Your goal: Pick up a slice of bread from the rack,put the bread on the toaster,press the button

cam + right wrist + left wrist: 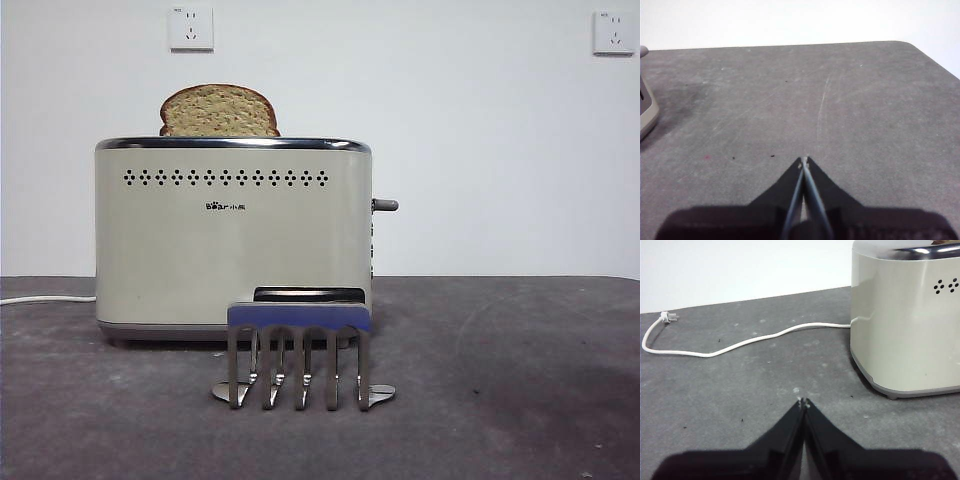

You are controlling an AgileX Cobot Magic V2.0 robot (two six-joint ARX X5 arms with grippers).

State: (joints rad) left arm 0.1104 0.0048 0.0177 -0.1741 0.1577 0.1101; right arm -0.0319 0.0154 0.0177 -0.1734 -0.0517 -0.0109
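Note:
The slice of bread (219,111) stands upright in the top of the cream toaster (233,240), its rounded top sticking out above the chrome rim. The metal rack (299,352) stands empty in front of the toaster. The toaster's lever (385,205) sticks out on its right side. My left gripper (803,402) is shut and empty, low over the table beside the toaster (905,320). My right gripper (803,160) is shut and empty over bare table, away from the toaster's edge (647,112). Neither gripper shows in the front view.
A white power cord (740,342) runs from the toaster across the grey table to a loose plug (666,317); it also shows in the front view (45,299). Two wall sockets (191,28) sit on the white wall behind. The table's rounded corner (912,47) lies ahead of my right gripper.

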